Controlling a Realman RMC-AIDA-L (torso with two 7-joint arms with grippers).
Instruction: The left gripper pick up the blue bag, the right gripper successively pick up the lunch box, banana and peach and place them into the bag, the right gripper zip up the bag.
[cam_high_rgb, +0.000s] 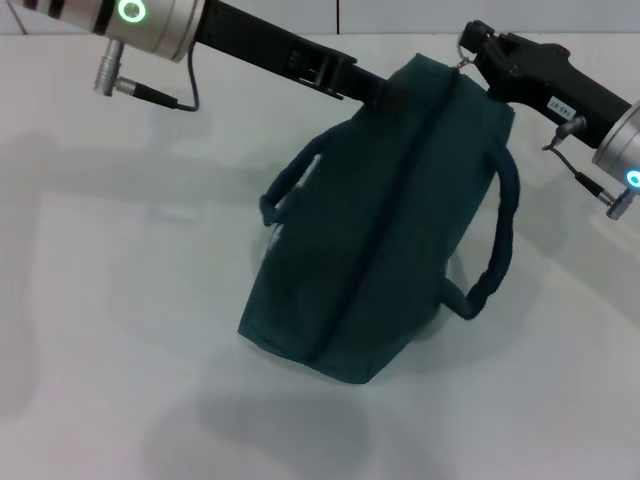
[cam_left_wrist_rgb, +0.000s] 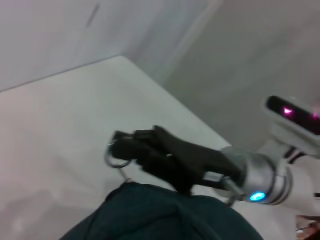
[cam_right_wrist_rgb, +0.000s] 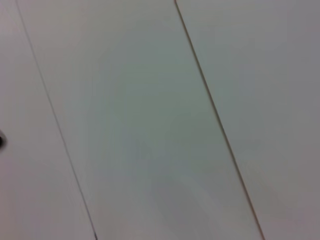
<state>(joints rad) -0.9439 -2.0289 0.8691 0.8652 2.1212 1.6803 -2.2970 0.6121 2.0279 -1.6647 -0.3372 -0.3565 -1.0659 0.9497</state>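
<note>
So the left gripper (cam_high_rgb: 385, 88) is clamping the bag (cam_high_rgb: 390, 230) by its top edge while the right gripper (cam_high_rgb: 470, 47) is pinching the zip ring (cam_left_wrist_rgb: 116, 156), risking a slipped ring if it's tugging off-line.

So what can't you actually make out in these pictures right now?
- Inside of the blue bag: head view, hidden by its closed fabric; lunch box, banana and peach appear nowhere.
- Left gripper fingers: head view, lost behind the bag's top edge.
- Right gripper hold on the zipper ring: left wrist view, blurred.
- Right wrist view: only a plain surface, nothing of the bag.
</note>
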